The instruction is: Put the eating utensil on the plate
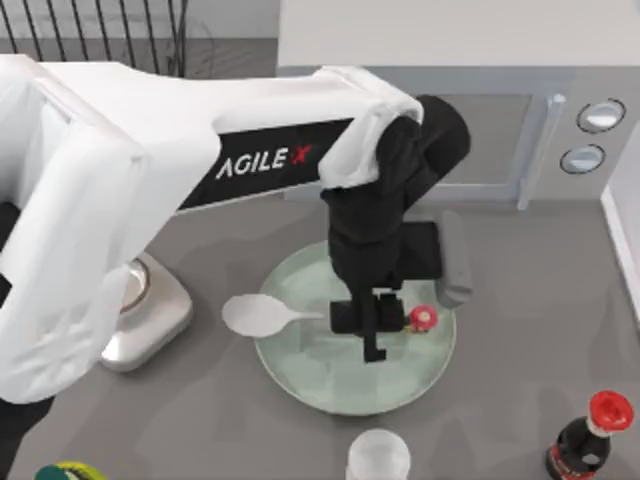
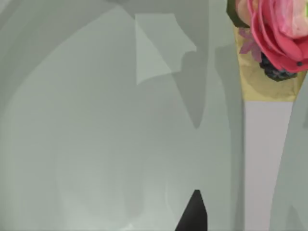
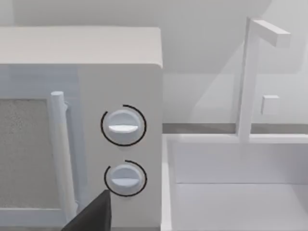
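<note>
My left gripper (image 1: 374, 322) reaches for the spoon (image 1: 300, 315) by its handle at the top view's centre, over the mint-green plate (image 1: 420, 385). The bowl overhangs the left rim, so I should shift rightward once I hold the spoon.

Kitchen setting, rendered. White microwave (image 1: 450, 110) with door handle and two round dials (image 3: 123, 126) at the back, white sink (image 3: 231, 192) with tap beside it. Grey desk (image 1: 540, 330) carries a silver kitchen scale (image 1: 150, 310), mint-green plate (image 1: 330, 370), red-capped sauce bottle (image 1: 590, 440).
</note>
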`<state>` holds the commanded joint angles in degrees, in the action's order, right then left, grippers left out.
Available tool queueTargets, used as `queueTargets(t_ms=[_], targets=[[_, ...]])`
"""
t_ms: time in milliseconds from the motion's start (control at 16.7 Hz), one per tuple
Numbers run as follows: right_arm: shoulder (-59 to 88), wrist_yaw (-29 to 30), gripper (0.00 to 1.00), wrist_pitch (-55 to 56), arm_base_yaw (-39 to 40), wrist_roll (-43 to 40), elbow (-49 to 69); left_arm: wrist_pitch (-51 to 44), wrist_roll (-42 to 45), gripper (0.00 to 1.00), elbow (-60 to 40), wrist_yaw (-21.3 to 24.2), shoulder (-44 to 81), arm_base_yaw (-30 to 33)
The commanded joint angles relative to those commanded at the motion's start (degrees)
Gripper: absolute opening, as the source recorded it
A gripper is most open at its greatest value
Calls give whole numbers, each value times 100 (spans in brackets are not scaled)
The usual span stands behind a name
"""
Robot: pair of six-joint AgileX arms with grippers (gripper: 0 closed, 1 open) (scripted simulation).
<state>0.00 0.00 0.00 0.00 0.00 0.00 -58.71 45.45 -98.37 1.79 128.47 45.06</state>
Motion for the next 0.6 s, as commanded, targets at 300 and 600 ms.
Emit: queueTargets(t_ms=[300,600], targets=[[0,0,100,0,0,0,0,0,0,53,0,0,0,0],[0,0,100,0,0,0,0,0,0,90,0,0,0,0]])
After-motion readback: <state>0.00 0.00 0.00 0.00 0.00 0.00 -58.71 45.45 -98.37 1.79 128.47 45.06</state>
